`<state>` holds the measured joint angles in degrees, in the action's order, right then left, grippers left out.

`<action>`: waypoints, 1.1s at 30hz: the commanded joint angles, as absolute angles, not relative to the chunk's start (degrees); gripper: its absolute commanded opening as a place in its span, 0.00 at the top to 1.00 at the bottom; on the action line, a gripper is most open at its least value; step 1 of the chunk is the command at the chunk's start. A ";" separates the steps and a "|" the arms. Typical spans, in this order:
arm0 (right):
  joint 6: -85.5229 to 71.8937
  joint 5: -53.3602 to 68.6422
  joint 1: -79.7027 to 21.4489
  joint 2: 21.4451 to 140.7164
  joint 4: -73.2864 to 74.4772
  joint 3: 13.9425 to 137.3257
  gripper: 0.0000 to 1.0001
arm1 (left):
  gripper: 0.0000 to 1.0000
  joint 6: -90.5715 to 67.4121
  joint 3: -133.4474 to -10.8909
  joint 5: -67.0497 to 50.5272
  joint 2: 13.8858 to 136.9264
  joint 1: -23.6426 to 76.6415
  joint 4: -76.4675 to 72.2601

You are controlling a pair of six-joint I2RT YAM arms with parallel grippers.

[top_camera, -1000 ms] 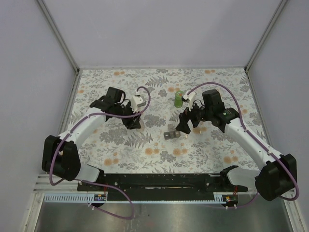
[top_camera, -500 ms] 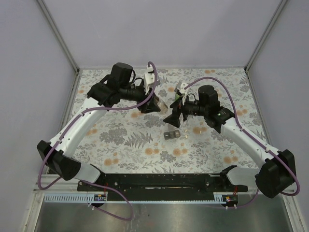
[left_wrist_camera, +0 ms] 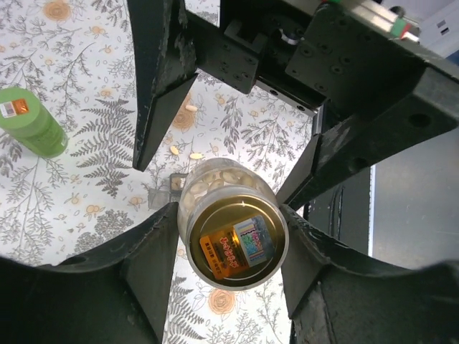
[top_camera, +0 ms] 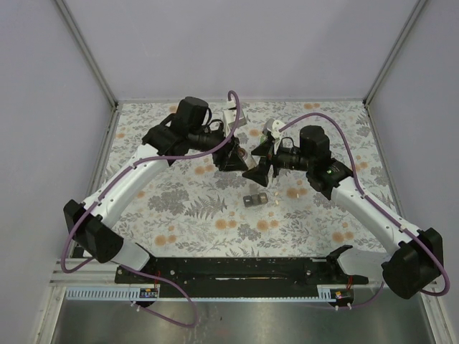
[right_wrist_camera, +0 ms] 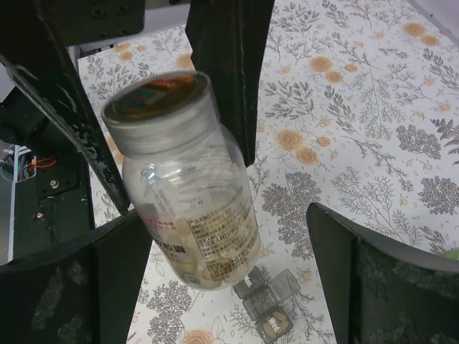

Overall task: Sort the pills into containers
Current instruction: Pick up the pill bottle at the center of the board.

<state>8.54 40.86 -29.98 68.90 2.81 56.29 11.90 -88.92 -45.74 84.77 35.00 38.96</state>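
Count taken from all three of my views.

I record two hands: my left hand (left_wrist_camera: 229, 209) and my right hand (right_wrist_camera: 228, 213).

I find one clear bottle (left_wrist_camera: 233, 240) with a gold lid. The pills inside it are many, and too crowded to number.

I find one green bottle (left_wrist_camera: 30, 122), at the left edge of my left wrist view.

I find one pill box (right_wrist_camera: 267, 301) of small clear compartments. I cannot count the compartments reliably.

On the tabletop (top_camera: 179, 215) I count three loose pills (left_wrist_camera: 190, 107) from my left wrist. One lies apart and two lie close together.

I note two purple cables (top_camera: 75, 240), one along each arm.
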 commanded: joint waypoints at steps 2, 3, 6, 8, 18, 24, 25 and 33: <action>7.91 43.94 -30.50 68.73 -1.41 57.83 0.09 | 1.00 5.55 -86.31 -49.13 82.88 35.42 29.90; 7.82 44.29 -30.50 68.99 -1.41 57.83 0.10 | 1.00 5.28 -85.79 -49.30 82.71 35.42 29.19; 7.91 44.74 -30.50 69.00 -1.41 57.40 0.10 | 1.00 4.04 -84.73 -49.39 81.74 35.42 26.90; 8.43 44.39 -30.59 68.64 -1.58 56.61 0.09 | 1.00 3.69 -84.29 -49.39 81.13 35.33 26.11; 9.58 45.44 -30.59 68.12 -0.44 56.43 0.25 | 1.00 2.11 -82.79 -49.48 79.72 35.24 23.99; 11.51 44.39 -30.50 66.71 1.58 55.37 0.22 | 1.00 3.43 -82.27 -49.31 79.10 33.84 25.14; 11.69 44.38 -30.41 66.45 1.67 55.28 0.21 | 1.00 3.43 -82.09 -49.57 78.93 33.40 25.05; 10.90 45.44 -30.50 67.06 1.76 56.16 0.22 | 1.00 1.67 -79.98 -51.24 78.57 32.43 22.77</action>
